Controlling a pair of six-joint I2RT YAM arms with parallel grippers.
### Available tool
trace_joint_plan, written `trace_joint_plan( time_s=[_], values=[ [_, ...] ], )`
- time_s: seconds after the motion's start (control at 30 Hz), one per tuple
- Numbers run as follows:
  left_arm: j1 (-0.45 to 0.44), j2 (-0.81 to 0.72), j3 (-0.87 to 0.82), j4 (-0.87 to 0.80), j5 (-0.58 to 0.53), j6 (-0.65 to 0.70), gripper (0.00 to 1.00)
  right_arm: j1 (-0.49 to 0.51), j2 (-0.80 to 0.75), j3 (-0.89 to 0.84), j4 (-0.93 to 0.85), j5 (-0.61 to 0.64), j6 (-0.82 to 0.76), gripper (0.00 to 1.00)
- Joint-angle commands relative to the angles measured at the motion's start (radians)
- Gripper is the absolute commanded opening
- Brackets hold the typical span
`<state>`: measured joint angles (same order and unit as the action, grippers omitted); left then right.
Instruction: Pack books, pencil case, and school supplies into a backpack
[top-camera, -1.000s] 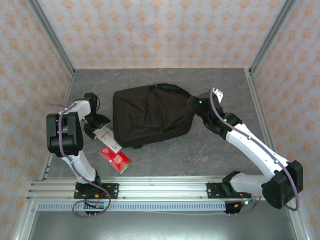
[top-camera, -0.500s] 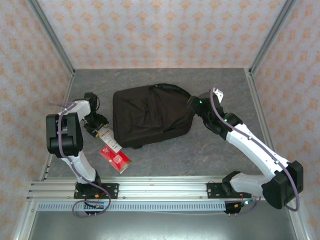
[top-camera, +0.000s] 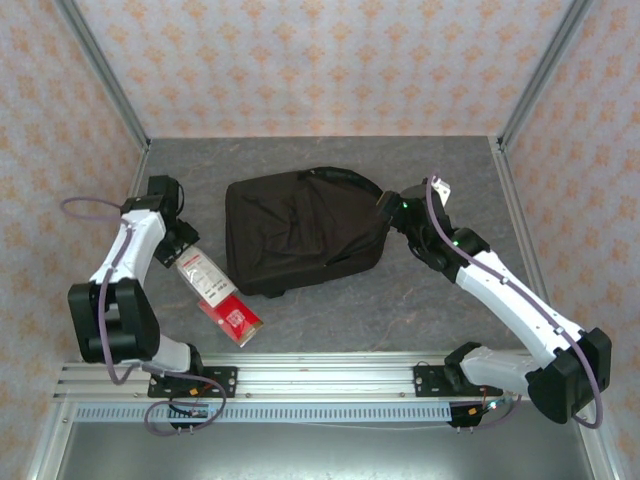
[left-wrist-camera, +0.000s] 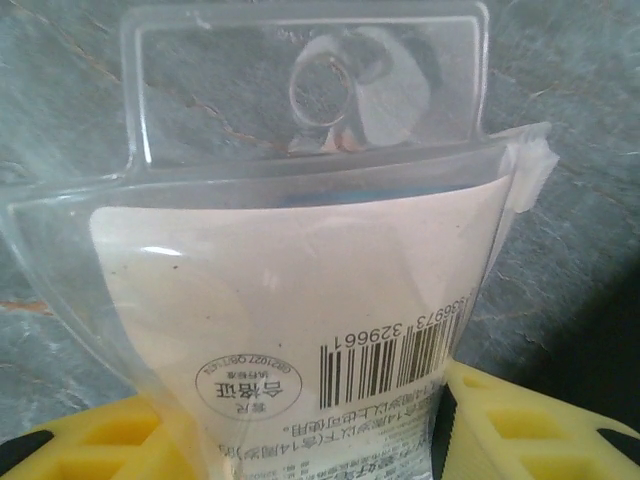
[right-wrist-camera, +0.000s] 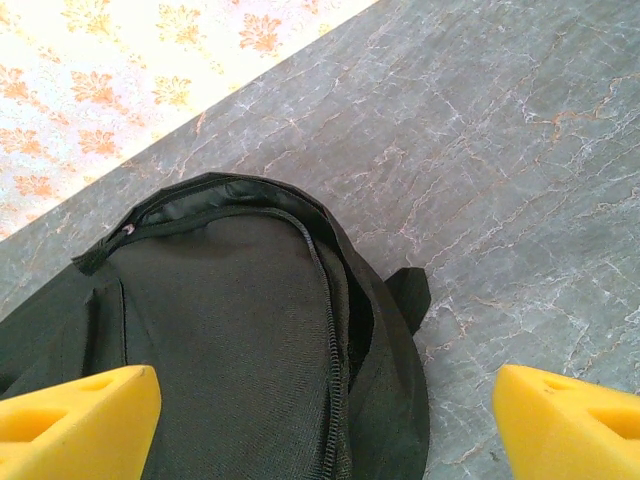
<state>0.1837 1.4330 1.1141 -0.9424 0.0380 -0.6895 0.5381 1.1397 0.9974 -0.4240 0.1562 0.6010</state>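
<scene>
Backpack, one, large, soft and black, lies flat in the middle of a grey marbled table. Its long axis runs left to right across the table on a slight slant. The squared bottom end is to the left, and the rounded top end with its carry loop points right and a little toward the far side. In the right wrist view the rounded top of the backpack has a zip curving over it and a short strap tab sticking out on the right.

Two small school supplies sit just left of the backpack. One is a white-and-red card sealed in a clear hanging pack, its long axis on a diagonal from far left to near right. The other is a red packet, nearer the arm bases and on a similar diagonal. Their ends meet, though from overhead it is hard to tell whether they overlap or merely touch.

Two robot arms reach in. The left gripper is at the card's far-left end. In the left wrist view its yellow fingers pinch the sides of the pack, and the barcode and clear hang tab stretch away from them. The right gripper hovers at the backpack's top end, its yellow fingers spread wide and holding nothing
</scene>
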Motion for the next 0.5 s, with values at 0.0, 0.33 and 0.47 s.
trace_joint_plan(
  time_s=[0.0,0.33,0.47],
  values=[
    [0.002,-0.100,0.026,-0.082,-0.059,0.025,0.54,0.006,-0.014,0.015,-0.017,-0.005,0.007,0.86],
    [0.002,-0.299,0.026,-0.067,0.140,-0.055,0.55,0.030,0.000,0.009,0.143,-0.373,-0.017,0.86],
    [-0.005,-0.312,0.038,-0.034,0.298,-0.119,0.56,0.042,0.012,-0.056,0.365,-0.660,0.055,0.85]
  ],
)
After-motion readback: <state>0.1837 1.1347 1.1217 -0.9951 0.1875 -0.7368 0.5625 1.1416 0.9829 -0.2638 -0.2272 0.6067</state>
